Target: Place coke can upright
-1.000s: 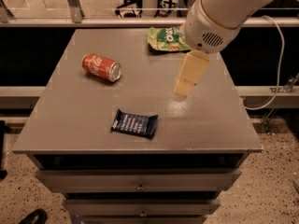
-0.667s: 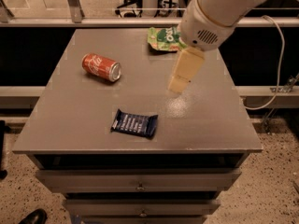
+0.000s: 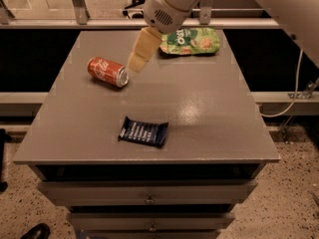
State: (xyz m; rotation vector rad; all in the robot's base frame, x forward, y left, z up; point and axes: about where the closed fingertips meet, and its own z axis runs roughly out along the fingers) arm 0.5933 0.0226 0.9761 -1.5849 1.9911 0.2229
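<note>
**Q:** Surfaces?

**Op:** I see a flat grey table (image 3: 214,108), matte with a slight sheen, rectangular. Drawer fronts (image 3: 149,189) below it, same grey, with small round knobs. Speckled floor around it.

**Q:** Task item?

**Op:** The coke can (image 3: 106,71) is a red metal cylinder with silver ends. It lies on its side at about 10 o'clock from the table's centre. Its silver end faces 4 o'clock and the other end points to 10 o'clock. No dents that I can make out.

**Q:** Writing on it?

**Op:** White script runs along the red body. I can't read it letter by letter.

**Q:** Gripper?

**Op:** The gripper (image 3: 135,65) is a pale cream, tapered wedge hanging from a rounded white arm (image 3: 167,6). It sits at 11 o'clock over the table, with its tip at the can's 2 o'clock, just beside the silver end. I can't tell if they touch. I can't tell whether it is open or closed. It has hold of nothing.

**Q:** Others?

**Op:** A green snack bag (image 3: 189,40), glossy and crinkled, lies flat at 12 o'clock. It has white lettering and orange shapes; I can't read the text. A dark blue wrapped bar (image 3: 143,132), a shiny rectangle, lies at 6 o'clock. Its pale print is too small to read.
</note>
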